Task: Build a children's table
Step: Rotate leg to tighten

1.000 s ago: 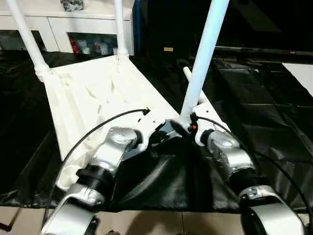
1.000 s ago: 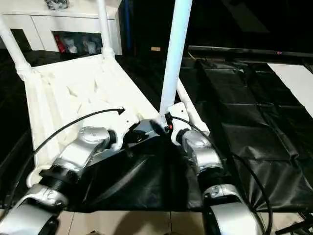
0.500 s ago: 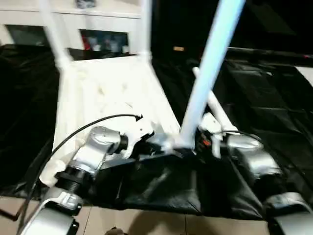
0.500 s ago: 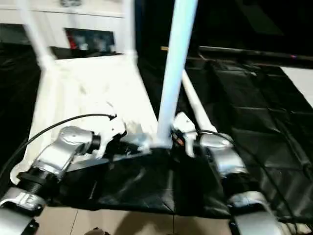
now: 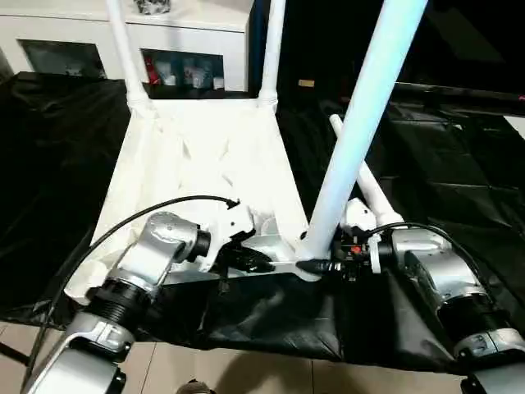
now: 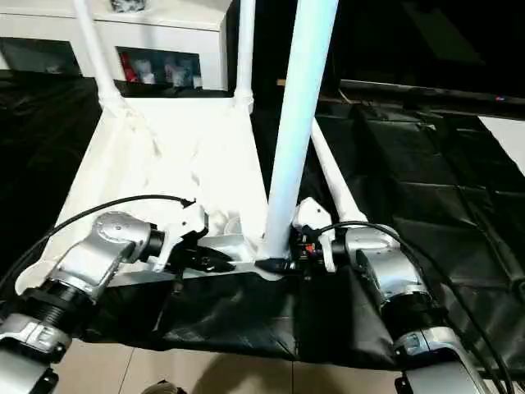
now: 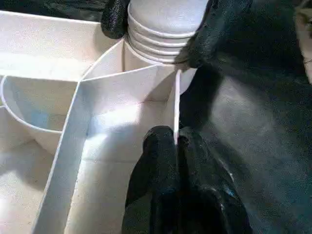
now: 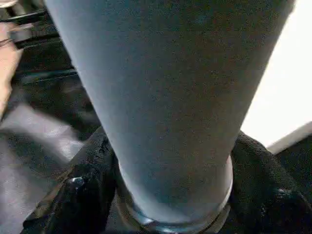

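Table top (image 5: 197, 164): white plastic, lying underside up on a black sheet (image 5: 459, 189) that covers the work table; ribs and partitions face upward.
Far legs: two white legs stand upright in the far corner sockets, one at far left (image 5: 125, 49), one at far right (image 5: 271, 49).
Near leg (image 5: 361, 131): long white tube, standing upright at the near right corner of the top, its ribbed foot seated at the round socket (image 7: 161, 29).
Loose leg (image 5: 365, 185): lying flat on the sheet, just beside the right edge of the top.
Left gripper (image 7: 170, 146): closed tight on the thin upright edge wall of the top, close to the near right socket; both fingers pinch that wall between them.
Right gripper (image 5: 324, 267): fingers one on each side of the near leg's base and against it, clasping the leg low, just above the socket.
Right fingers (image 8: 83, 195): black pads wrap both flanks of the tube.
Cabinet (image 5: 180, 33): white, glass-fronted, beyond the far edge of the top.
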Controlling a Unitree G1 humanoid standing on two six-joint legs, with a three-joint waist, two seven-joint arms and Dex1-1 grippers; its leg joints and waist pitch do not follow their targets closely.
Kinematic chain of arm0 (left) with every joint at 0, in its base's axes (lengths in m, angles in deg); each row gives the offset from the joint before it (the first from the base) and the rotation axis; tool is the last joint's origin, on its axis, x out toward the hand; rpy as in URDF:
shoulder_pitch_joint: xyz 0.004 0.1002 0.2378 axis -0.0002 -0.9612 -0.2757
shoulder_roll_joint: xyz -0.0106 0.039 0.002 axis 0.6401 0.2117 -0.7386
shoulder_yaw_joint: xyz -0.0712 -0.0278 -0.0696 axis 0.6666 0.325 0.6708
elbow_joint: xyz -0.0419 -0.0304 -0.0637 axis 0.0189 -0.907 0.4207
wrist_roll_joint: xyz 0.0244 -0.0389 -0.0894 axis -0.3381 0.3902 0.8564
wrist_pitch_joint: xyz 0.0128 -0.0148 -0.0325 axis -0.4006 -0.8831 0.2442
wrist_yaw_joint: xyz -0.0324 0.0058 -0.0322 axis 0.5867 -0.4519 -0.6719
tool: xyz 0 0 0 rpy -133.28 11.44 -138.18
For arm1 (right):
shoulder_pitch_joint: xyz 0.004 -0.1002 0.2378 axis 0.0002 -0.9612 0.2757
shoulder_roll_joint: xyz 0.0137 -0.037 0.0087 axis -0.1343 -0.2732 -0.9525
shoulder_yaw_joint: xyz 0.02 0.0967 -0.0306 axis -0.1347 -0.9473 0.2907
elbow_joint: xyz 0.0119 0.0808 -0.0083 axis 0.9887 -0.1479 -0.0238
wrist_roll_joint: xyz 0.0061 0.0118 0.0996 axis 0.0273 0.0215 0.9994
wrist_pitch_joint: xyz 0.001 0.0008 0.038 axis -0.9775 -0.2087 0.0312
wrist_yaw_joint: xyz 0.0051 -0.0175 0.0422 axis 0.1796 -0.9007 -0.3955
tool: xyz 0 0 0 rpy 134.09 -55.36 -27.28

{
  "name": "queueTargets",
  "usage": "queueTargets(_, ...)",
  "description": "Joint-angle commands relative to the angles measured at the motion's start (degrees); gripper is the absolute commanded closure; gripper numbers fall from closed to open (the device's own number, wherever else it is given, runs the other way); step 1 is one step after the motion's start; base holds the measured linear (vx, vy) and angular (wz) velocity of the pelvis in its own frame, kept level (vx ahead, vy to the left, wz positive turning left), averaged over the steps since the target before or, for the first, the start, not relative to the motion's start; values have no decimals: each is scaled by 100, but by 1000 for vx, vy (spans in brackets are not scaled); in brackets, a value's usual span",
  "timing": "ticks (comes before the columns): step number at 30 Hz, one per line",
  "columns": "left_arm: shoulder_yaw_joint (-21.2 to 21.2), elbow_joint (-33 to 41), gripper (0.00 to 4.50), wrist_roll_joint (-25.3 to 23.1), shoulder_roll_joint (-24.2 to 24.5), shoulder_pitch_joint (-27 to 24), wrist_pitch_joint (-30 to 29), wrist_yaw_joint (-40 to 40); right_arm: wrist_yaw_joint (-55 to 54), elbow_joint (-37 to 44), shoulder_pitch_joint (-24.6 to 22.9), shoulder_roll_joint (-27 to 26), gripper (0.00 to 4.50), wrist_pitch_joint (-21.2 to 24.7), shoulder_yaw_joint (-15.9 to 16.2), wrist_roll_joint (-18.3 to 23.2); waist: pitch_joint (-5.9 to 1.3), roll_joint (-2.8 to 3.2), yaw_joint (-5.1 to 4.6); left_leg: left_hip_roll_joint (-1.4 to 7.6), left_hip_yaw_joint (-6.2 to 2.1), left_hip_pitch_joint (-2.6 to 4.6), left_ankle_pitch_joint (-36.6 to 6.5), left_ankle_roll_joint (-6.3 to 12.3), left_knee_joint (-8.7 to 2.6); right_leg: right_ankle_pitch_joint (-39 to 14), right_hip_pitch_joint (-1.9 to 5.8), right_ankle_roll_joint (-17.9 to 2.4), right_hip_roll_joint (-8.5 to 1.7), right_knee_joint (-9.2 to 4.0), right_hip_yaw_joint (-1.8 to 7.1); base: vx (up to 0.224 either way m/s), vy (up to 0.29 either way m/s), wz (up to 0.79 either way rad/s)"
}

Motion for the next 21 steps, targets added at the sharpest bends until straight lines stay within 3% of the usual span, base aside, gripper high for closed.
queueTargets(1,214,12,450,55,-489,220,-34,931,-766,-273,66,-542,169,5,66,-53,-347,-60,-36,16,55,37,-1236,227,-348,-1751,315,-1008,-290,-400,186,0,0,0)
queueTargets(5,342,-21,450,-122,-985,247,-375,1976,-2402,-868,273,-1053,176,-128,-100,-401,-319,-68,-156,1,39,45,-1432,79,-370,-2405,287,-788,-299,-481,168,0,0,0)
queueTargets(7,406,-25,450,-139,-1158,260,-523,2290,-2980,-1056,362,-1209,177,-118,-153,-521,-320,-71,-196,-26,19,6,-1460,66,-377,-2701,325,-638,-301,-503,139,0,0,0)
queueTargets(8,394,-42,450,-206,-1374,288,-597,2607,-3661,-1322,512,-1452,177,45,-229,-593,-313,-77,-226,-27,23,18,-1499,79,-374,-2757,289,-599,-291,-531,145,0,0,0)
queueTargets(10,390,-67,450,-249,-1486,305,-592,2782,-3930,-1432,577,-1594,177,109,-289,-576,-319,-69,-278,-44,24,39,-1550,90,-364,-2829,267,-580,-280,-556,140,0,0,0)
queueTargets(12,328,-82,450,-315,-1555,311,-546,2864,-3926,-1454,598,-1752,177,36,-267,-598,-324,-67,-276,-40,27,52,-1603,134,-353,-2791,251,-572,-278,-561,145,0,0,0)
queueTargets(15,274,-24,450,-346,-1551,275,-539,2801,-3759,-1476,603,-1855,108,-111,-300,-536,-333,-68,-272,-32,30,18,-1542,234,-359,-2509,268,-631,-276,-530,153,0,0,0)
queueTargets(21,226,144,450,-271,-1295,138,-466,2411,-3259,-1426,583,-1598,80,-350,-180,-536,-339,-67,-277,-21,35,0,-1493,289,-358,-2277,292,-745,-280,-503,159,0,0,0)
